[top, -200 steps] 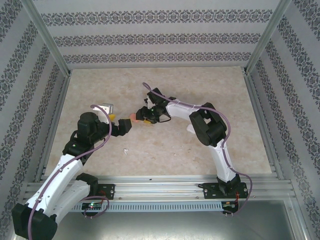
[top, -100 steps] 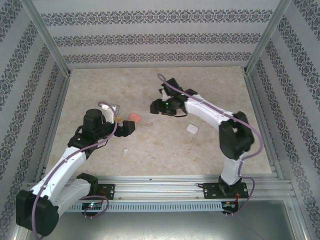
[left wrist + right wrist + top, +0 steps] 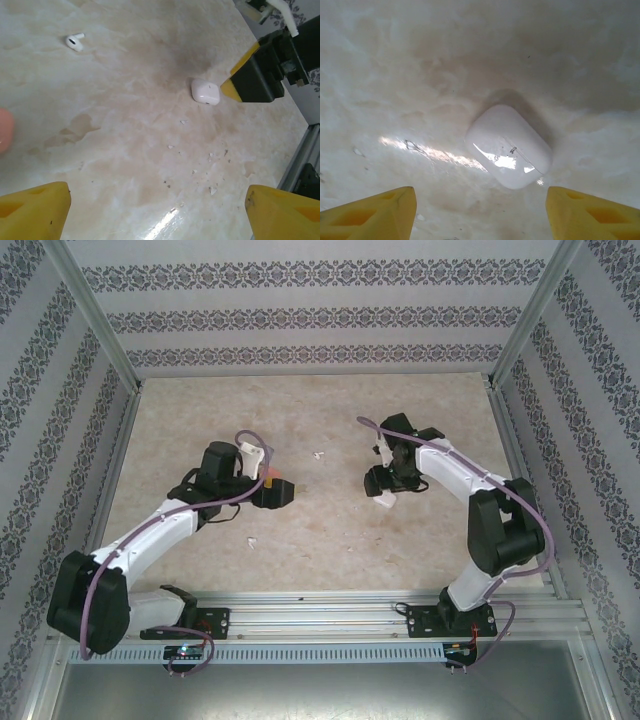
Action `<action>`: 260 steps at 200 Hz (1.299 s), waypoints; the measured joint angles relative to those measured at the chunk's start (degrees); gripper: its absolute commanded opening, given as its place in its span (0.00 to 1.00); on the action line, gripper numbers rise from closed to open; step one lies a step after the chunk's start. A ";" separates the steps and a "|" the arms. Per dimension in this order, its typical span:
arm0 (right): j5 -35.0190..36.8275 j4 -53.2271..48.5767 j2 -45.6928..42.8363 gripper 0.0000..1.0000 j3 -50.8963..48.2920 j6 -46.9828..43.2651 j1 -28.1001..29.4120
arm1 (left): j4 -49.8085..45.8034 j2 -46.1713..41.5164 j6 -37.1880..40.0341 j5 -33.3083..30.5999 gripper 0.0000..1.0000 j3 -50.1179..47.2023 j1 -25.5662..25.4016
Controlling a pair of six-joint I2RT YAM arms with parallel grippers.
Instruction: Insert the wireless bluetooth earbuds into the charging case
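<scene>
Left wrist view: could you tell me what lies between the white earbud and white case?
Bare tabletop separates white earbud and white case, seen in left wrist view.

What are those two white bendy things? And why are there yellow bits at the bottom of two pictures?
Those are two robot arms, a left arm and a right arm, bolted to the near edge of a table. The big picture comes from a camera above and behind them. The other two come from small cameras on each arm's wrist, so the yellow bits are the fingers of that arm's own gripper.

On the table lie a rounded white charging case, a coral-red case, a tiny white earbud and another small white piece, probably an earbud too.

The right gripper is close to the white charging case, jaws open. The left gripper is open too, next to the coral-red case. Neither holds anything.
</scene>
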 measured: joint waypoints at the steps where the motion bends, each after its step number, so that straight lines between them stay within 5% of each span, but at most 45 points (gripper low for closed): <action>1: 0.07 -0.04 0.15 0.71 0.00 -0.33 0.04 | 0.07 0.11 -0.02 0.02 0.90 0.04 -0.07; 110: 2.36 -1.29 10.97 0.73 2.60 -13.38 0.26 | 0.68 0.02 -0.79 0.17 0.90 -0.81 -0.59; 207: 2.38 -2.29 13.20 0.43 4.15 -15.54 0.68 | 2.21 1.01 -0.85 0.15 0.96 -1.09 -0.59; 260: 2.08 0.61 10.05 0.36 1.11 -15.58 8.37 | 1.84 1.01 -1.42 1.07 0.99 -0.92 0.26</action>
